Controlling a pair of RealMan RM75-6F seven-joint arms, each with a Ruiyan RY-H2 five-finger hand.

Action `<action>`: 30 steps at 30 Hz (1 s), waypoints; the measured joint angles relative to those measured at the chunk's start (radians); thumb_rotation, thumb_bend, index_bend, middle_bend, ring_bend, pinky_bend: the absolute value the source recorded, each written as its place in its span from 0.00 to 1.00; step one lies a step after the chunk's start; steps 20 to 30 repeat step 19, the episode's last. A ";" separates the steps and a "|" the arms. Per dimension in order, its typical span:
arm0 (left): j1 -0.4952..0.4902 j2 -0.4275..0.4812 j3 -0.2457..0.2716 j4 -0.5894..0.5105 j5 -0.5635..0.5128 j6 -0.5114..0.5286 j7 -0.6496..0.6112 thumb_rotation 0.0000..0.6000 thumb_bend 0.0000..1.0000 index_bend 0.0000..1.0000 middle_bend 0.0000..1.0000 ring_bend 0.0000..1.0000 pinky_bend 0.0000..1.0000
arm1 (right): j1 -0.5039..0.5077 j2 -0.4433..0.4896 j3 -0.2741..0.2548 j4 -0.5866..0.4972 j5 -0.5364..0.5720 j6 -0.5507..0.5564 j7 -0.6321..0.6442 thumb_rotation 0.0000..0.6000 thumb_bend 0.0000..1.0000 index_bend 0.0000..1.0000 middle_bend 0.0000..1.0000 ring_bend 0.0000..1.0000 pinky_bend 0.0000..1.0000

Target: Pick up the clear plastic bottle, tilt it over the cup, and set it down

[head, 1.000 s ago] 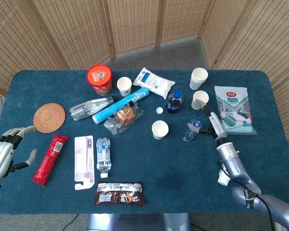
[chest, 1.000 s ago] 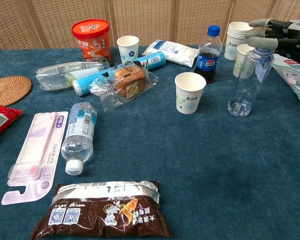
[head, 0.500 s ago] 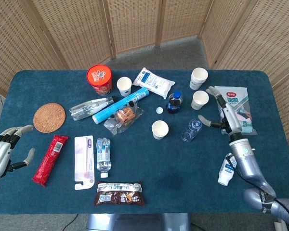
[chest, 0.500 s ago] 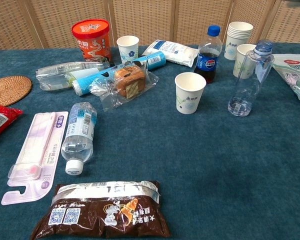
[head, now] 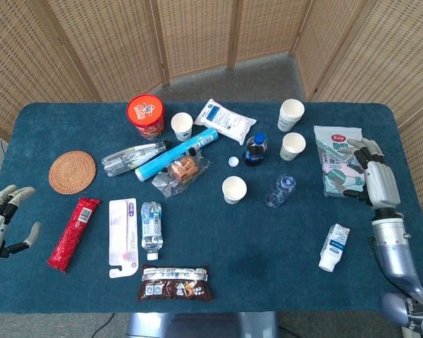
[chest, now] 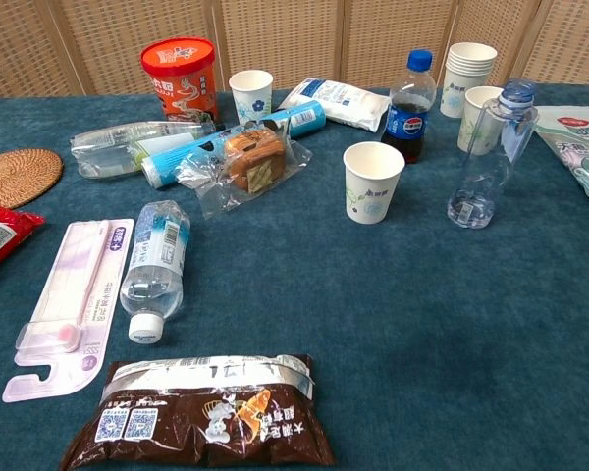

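Well to the left of the right hand [head: 374, 182], fingers apart and empty, the clear plastic bottle [head: 280, 191] stands upright on the bench, beside the cup [head: 233, 189].

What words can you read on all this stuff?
Few can be read for sure.
Cola bottle: round logo on a blue label, reads "Pepsi".
Brown snack bag: square codes and blurred print.
Red tub: print too blurred.
Water bottle: label too small.
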 measured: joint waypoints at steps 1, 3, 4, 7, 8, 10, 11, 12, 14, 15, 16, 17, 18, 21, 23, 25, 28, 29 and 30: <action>0.005 -0.003 0.003 0.004 -0.001 0.004 0.006 0.53 0.49 0.14 0.18 0.09 0.09 | -0.014 0.005 -0.014 0.002 -0.004 0.021 -0.045 1.00 0.36 0.28 0.18 0.05 0.00; 0.014 -0.008 0.007 0.014 -0.005 0.008 0.019 0.53 0.49 0.14 0.17 0.08 0.07 | -0.043 0.017 -0.039 0.000 -0.012 0.059 -0.117 1.00 0.36 0.28 0.18 0.07 0.00; 0.017 -0.010 0.009 0.018 -0.008 0.009 0.026 0.53 0.49 0.14 0.17 0.08 0.06 | -0.057 0.023 -0.050 -0.003 -0.014 0.074 -0.144 1.00 0.35 0.28 0.18 0.07 0.00; 0.029 -0.020 0.018 0.033 -0.017 0.009 0.054 0.53 0.49 0.14 0.15 0.06 0.03 | -0.098 0.045 -0.083 -0.026 -0.021 0.114 -0.221 1.00 0.34 0.28 0.18 0.07 0.00; 0.033 -0.023 0.021 0.038 -0.021 0.008 0.061 0.53 0.49 0.14 0.15 0.05 0.02 | -0.108 0.051 -0.091 -0.034 -0.022 0.122 -0.241 1.00 0.33 0.28 0.18 0.07 0.00; 0.042 -0.034 0.028 0.047 -0.028 0.007 0.065 0.53 0.49 0.14 0.15 0.05 0.02 | -0.126 0.062 -0.105 -0.055 -0.021 0.138 -0.291 1.00 0.32 0.28 0.18 0.07 0.00; 0.045 -0.038 0.028 0.051 -0.029 0.007 0.064 0.53 0.49 0.14 0.15 0.04 0.02 | -0.134 0.066 -0.111 -0.066 -0.020 0.145 -0.312 1.00 0.32 0.28 0.18 0.07 0.00; 0.047 -0.041 0.029 0.056 -0.031 0.007 0.064 0.53 0.49 0.13 0.15 0.04 0.02 | -0.142 0.070 -0.115 -0.079 -0.018 0.153 -0.330 1.00 0.32 0.28 0.18 0.07 0.00; 0.049 -0.047 0.028 0.064 -0.034 0.009 0.067 0.53 0.49 0.13 0.14 0.04 0.02 | -0.160 0.076 -0.124 -0.109 -0.015 0.166 -0.350 1.00 0.32 0.28 0.18 0.07 0.00; 0.049 -0.049 0.026 0.066 -0.035 0.009 0.072 0.53 0.49 0.13 0.14 0.04 0.01 | -0.167 0.079 -0.127 -0.119 -0.013 0.169 -0.351 1.00 0.32 0.28 0.18 0.07 0.00; 0.049 -0.050 0.025 0.067 -0.036 0.009 0.077 0.53 0.49 0.13 0.14 0.04 0.01 | -0.175 0.082 -0.130 -0.127 -0.011 0.173 -0.351 1.00 0.32 0.28 0.18 0.07 0.00; 0.049 -0.051 0.024 0.067 -0.036 0.010 0.082 0.53 0.49 0.13 0.14 0.04 0.01 | -0.178 0.083 -0.131 -0.129 -0.011 0.175 -0.351 1.00 0.32 0.28 0.18 0.07 0.00; 0.048 -0.051 0.023 0.064 -0.033 0.010 0.086 0.53 0.49 0.13 0.14 0.04 0.01 | -0.181 0.082 -0.131 -0.129 -0.011 0.177 -0.348 1.00 0.32 0.28 0.18 0.07 0.00; 0.048 -0.050 0.022 0.061 -0.030 0.011 0.088 0.54 0.49 0.13 0.14 0.04 0.01 | -0.182 0.081 -0.131 -0.128 -0.012 0.177 -0.345 1.00 0.32 0.28 0.18 0.07 0.00; 0.048 -0.050 0.022 0.061 -0.030 0.011 0.088 0.54 0.49 0.13 0.14 0.04 0.01 | -0.182 0.081 -0.131 -0.128 -0.012 0.177 -0.345 1.00 0.32 0.28 0.18 0.07 0.00; 0.048 -0.050 0.022 0.061 -0.030 0.011 0.088 0.54 0.49 0.13 0.14 0.04 0.01 | -0.182 0.081 -0.131 -0.128 -0.012 0.177 -0.345 1.00 0.32 0.28 0.18 0.07 0.00; 0.048 -0.050 0.022 0.061 -0.030 0.011 0.088 0.54 0.49 0.13 0.14 0.04 0.01 | -0.182 0.081 -0.131 -0.128 -0.012 0.177 -0.345 1.00 0.32 0.28 0.18 0.07 0.00; 0.048 -0.050 0.022 0.061 -0.030 0.011 0.088 0.54 0.49 0.13 0.14 0.04 0.01 | -0.182 0.081 -0.131 -0.128 -0.012 0.177 -0.345 1.00 0.32 0.28 0.18 0.07 0.00; 0.048 -0.050 0.022 0.061 -0.030 0.011 0.088 0.54 0.49 0.13 0.14 0.04 0.01 | -0.182 0.081 -0.131 -0.128 -0.012 0.177 -0.345 1.00 0.32 0.28 0.18 0.07 0.00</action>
